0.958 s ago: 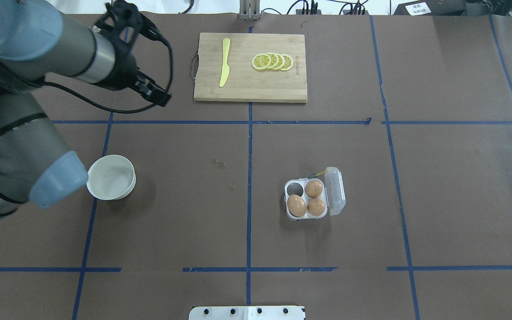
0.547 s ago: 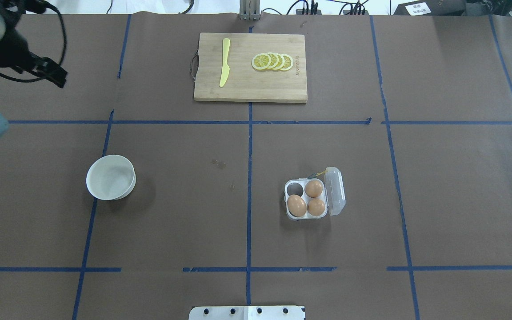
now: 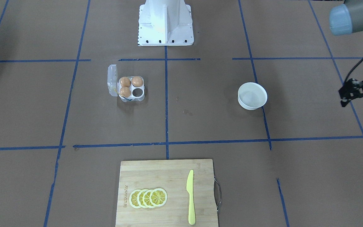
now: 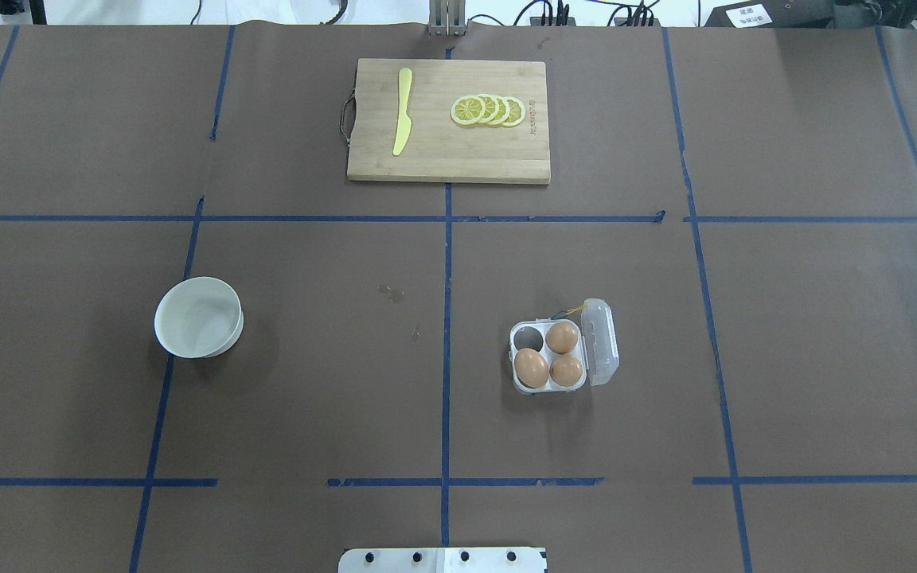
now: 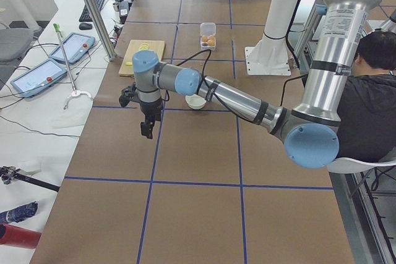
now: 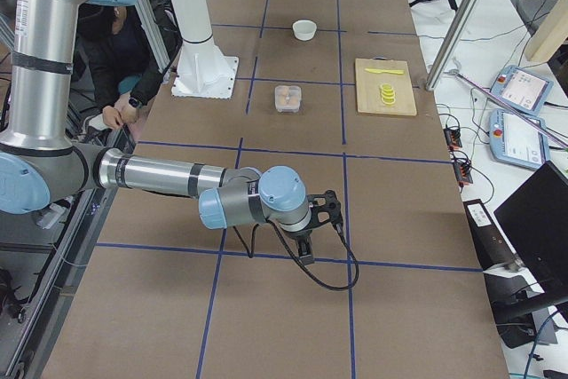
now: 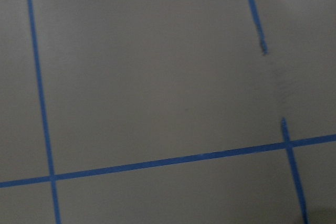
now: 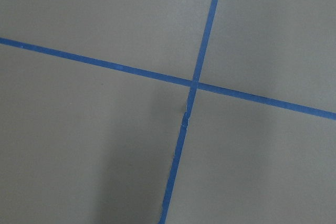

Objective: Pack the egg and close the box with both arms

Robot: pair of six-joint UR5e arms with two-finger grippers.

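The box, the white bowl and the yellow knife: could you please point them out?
box (image 4: pixel 600 344), overhead exterior view, on its open lid.
white bowl (image 4: pixel 199 317), overhead exterior view, on its bare inside.
yellow knife (image 4: pixel 402 111), overhead exterior view, at mid-length.

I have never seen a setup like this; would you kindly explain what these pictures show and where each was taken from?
Two robot arms work at a taped table. Two pictures look down from above, two from the table's ends, two from the wrists, showing only bare table. The left pincer and right pincer hang off to the sides, apparently empty. On the table: an open clear box with three eggs, a white bowl, and a board with a knife and lemon slices.
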